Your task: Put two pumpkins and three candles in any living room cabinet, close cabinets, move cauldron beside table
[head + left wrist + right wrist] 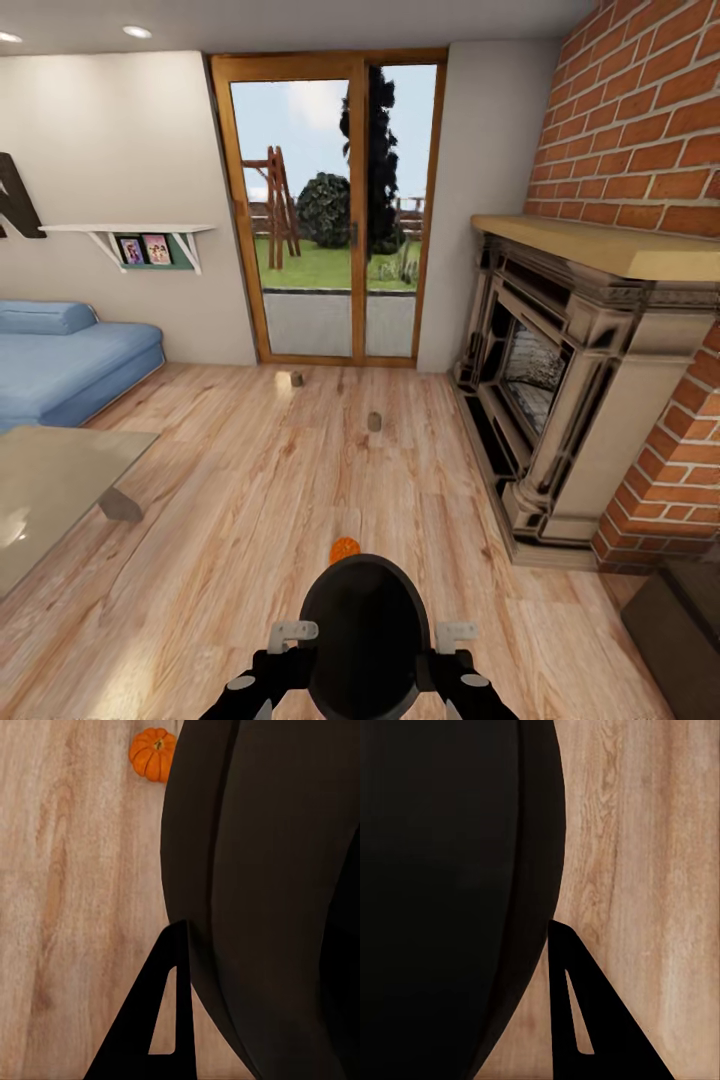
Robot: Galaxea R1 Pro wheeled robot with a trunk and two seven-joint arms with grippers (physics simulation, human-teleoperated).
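Cauldron (364,630), black, clamped between left pincer (292,634) and right pincer (455,636). Pumpkin (344,548) on floor (250,500) at cauldron's 12 o'clock. Each pincer's own jaw state: cannot tell.

Head view: high, facing forward and down across the wood floor (250,500) toward the glass door (330,210). Both wrist views: close, facing down beside the black cauldron (365,635) (one each side). All views share cauldron and floor.
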